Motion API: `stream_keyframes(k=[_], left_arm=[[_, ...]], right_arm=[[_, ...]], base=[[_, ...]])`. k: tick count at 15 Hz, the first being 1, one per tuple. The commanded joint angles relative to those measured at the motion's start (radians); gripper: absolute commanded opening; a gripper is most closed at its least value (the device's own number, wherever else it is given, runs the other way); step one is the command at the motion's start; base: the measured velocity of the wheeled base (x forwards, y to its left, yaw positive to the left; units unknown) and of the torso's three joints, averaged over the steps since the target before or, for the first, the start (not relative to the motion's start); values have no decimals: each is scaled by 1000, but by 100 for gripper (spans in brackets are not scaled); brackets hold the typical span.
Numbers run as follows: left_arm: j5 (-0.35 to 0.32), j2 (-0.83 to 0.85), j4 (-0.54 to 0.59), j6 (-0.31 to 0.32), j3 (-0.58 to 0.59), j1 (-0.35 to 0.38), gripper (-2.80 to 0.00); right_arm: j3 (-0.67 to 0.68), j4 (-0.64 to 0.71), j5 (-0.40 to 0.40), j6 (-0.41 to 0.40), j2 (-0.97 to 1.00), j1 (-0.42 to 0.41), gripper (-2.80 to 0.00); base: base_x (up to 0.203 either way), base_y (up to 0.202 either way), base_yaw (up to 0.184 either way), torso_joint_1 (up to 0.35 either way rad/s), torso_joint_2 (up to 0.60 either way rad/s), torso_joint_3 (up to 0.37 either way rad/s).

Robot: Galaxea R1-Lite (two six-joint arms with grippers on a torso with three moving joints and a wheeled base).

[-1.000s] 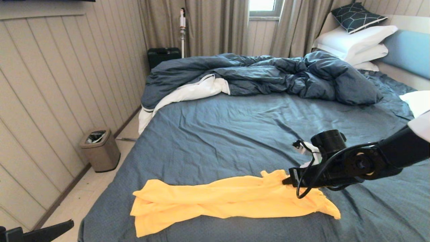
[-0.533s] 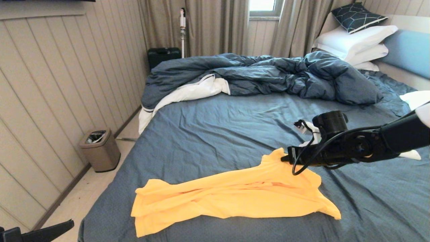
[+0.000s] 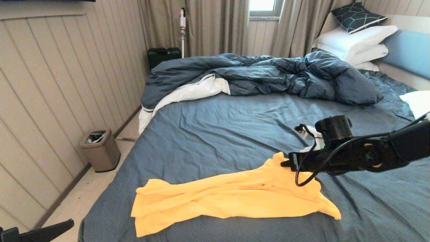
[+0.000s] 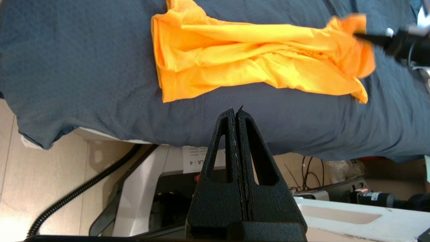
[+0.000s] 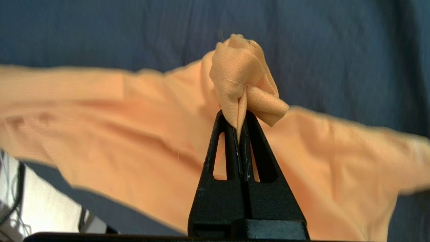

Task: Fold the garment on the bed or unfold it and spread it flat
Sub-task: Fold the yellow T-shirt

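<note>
Bed (image 3: 235, 127): wide, with a dark blue-grey sheet; it filled most of the head view.
Duvet (image 3: 262, 75): rumpled in a long heap across the far side of the bed, white underside turned out at its left end, well apart from the shirt.
Pillows (image 3: 352, 42): white, stacked at the far right under a dark patterned cushion.
Shirt (image 3: 231, 198): yellow, lying crumpled in a long band near the bed's near edge, its right end raised to a peak.
Right gripper (image 3: 285, 163): fingers clamped together on that raised peak, a bunch of cloth poking out past the tips; the arm reached in from the right across the sheet.
Left gripper (image 4: 236, 112): fingers pressed together on nothing, hanging off the bed's near edge.
Bin (image 3: 100, 149): on the floor left of the bed.
</note>
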Motion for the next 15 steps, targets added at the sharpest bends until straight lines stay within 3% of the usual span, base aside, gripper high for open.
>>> stream_keyframes(k=[1,4,15], left_arm=[[-2,-2,0,-3,-2,0,-280],[-2,-8,2,-3,1,0,-280],[-4,-18,5,-3,7,0,-280]], right_arm=[[135,-62,3,-24,-84,0,-280],[280,-186,3,-91,-112,-27,-280],[414,-204,5,-99,-116,-23,-280]], base=[[0,0,0,0,0,0],[0,0,0,0,0,0],[0,0,0,0,0,0]])
